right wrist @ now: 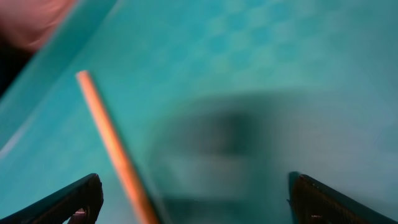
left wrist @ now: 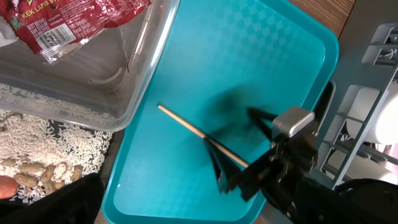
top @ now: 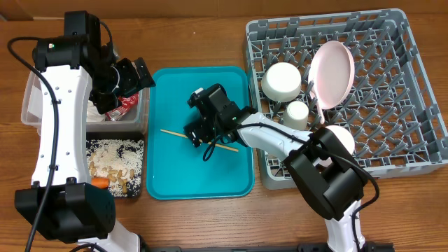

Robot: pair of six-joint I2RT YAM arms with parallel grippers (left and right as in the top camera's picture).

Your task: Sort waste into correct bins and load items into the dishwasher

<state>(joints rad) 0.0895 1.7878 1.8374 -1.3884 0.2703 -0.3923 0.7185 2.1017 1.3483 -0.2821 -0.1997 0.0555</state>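
A thin wooden chopstick [top: 199, 140] lies slantwise on the teal tray [top: 175, 178]. My right gripper [top: 201, 140] hangs low over it, open. In the right wrist view the chopstick [right wrist: 112, 143] runs between the fingers [right wrist: 74, 202], close to the left one and untouched. My left gripper [top: 129, 84] is open and empty above the clear tub [top: 31, 105], which holds a red wrapper [left wrist: 74, 25]. The grey dishwasher rack [top: 413, 84] carries a pink plate [top: 330, 73], a white bowl [top: 281, 80] and a small cup [top: 297, 113].
The black tray [top: 136, 189] below the tub holds rice, peanuts and a carrot [top: 100, 183]. A second white bowl [top: 339, 136] in the rack is partly hidden by my right arm. That arm reaches from the table's front across the rack's near left corner.
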